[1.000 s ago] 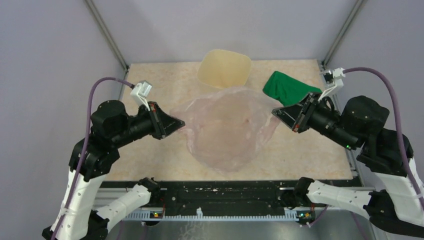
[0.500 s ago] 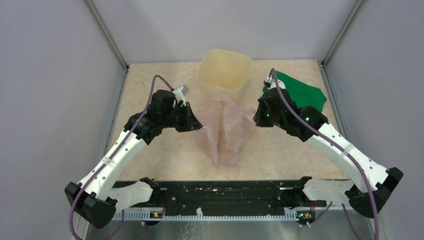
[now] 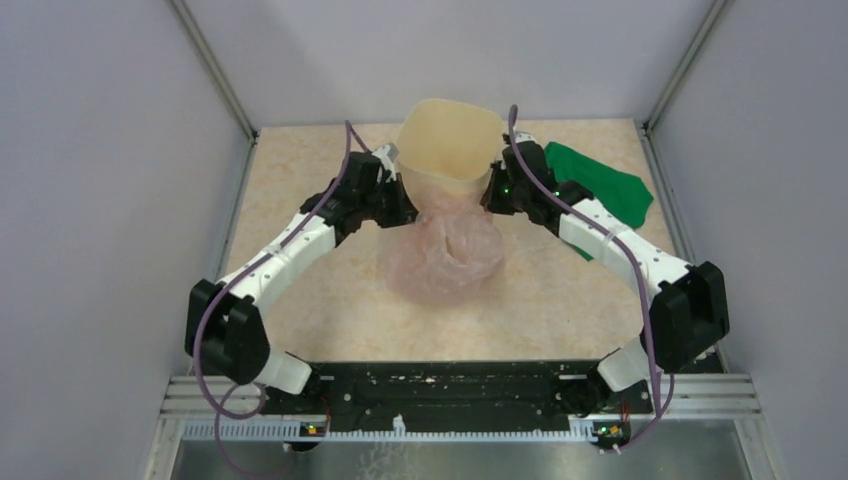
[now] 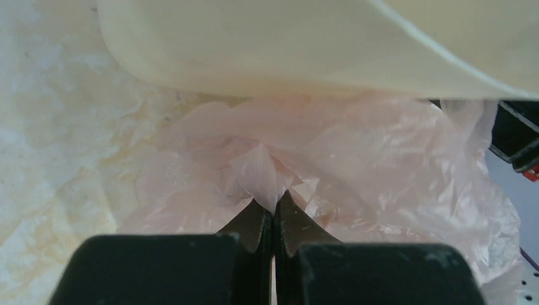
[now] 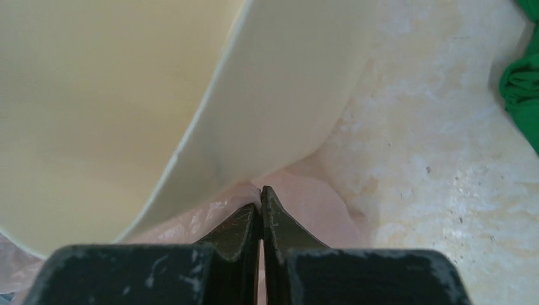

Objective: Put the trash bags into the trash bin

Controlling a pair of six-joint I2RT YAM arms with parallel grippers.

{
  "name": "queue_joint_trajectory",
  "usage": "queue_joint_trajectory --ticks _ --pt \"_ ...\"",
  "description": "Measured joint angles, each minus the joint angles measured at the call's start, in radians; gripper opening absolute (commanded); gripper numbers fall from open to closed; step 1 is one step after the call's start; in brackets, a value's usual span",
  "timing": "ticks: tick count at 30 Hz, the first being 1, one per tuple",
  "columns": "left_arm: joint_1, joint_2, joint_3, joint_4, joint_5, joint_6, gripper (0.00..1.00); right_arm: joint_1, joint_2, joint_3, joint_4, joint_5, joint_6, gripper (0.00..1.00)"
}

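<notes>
The marbled table carries the cream bin at its far edge, mouth open. The pink bag hangs crumpled from both claws at the bin's near wall, none of it inside. A green cloth lies just right of the bin. The left claw is pinched tight on a fold of the bag. The right claw is pressed together on the bag's edge beside the bin wall.

The left wrist view crops the trash bin at twelve o'clock. The right wrist view crops the green cloth at two o'clock.
</notes>
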Motion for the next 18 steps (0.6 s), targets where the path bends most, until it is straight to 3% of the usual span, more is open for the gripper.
queue_joint_trajectory --ticks 10,18 --pt "0.059 0.217 0.078 0.195 0.031 -0.011 0.0 -0.064 0.135 0.007 0.24 -0.109 0.012 0.0" --pt "0.122 0.402 0.335 0.176 0.064 0.024 0.0 -0.106 0.341 0.247 0.197 -0.157 -0.009 0.0"
